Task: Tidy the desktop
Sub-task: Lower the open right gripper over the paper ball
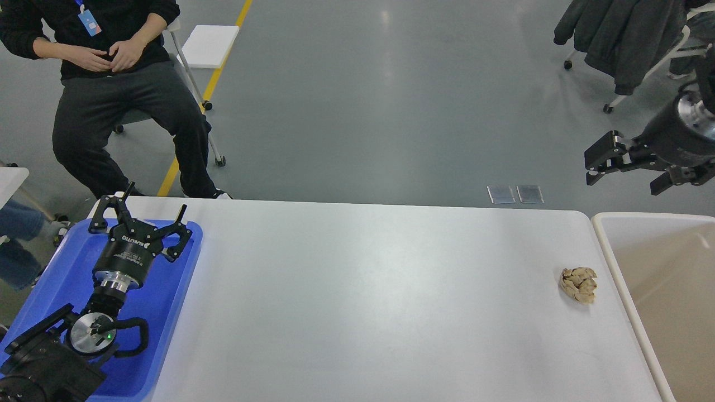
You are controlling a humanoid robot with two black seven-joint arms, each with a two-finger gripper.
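Our left gripper point(146, 216) was matte black with white lettering on its round body, above a polished silver collar. A looped black cable and tiny green light sat lower. Our right gripper point(628, 177) showed black links and a silver ring.

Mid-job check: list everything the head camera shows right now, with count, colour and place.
desktop: one, white, centre.
crumpled paper ball: one, tan, on the desktop near its right edge.
tray: one, blue, desktop's left end.
bin: one, cream, open, right of the desktop.
seated person: one, dark clothes, far left.
clear plates: two, on the floor beyond the desktop.
coats on chair: dark, top right.
left tool: black, open, over the tray.
right tool: black, open, above the bin.
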